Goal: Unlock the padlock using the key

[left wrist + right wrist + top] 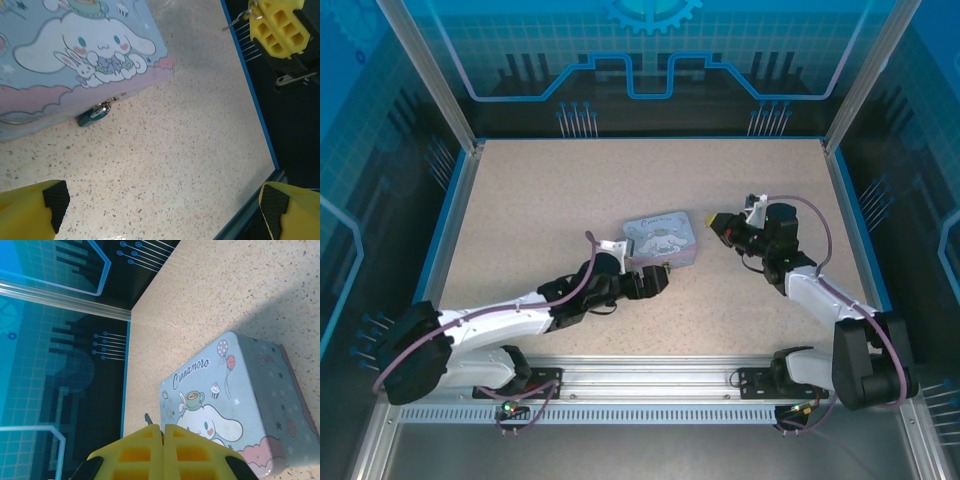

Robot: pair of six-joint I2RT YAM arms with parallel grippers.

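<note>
The padlock (pixel 93 114), tiny and dark with a teal glint, hangs at the front edge of the pastel cartoon tin (pixel 75 55), resting on the table. My left gripper (pixel 160 210) is open wide, its yellow fingers (pixel 30 207) at the bottom corners of the left wrist view, nothing between them, a short way back from the padlock. In the top view the left gripper (pixel 655 280) sits at the tin's (pixel 662 240) near side. My right gripper (pixel 163 432) is shut on the key (pixel 148 418), whose thin dark tip pokes out beside the fingers. The right gripper (pixel 722 224) hovers just right of the tin.
The speckled table (pixel 570 200) is bounded by a blue rim (pixel 250 100) and dark cage walls. In the left wrist view the right gripper's yellow fingers (pixel 277 25) hang at the upper right, over the table's right edge.
</note>
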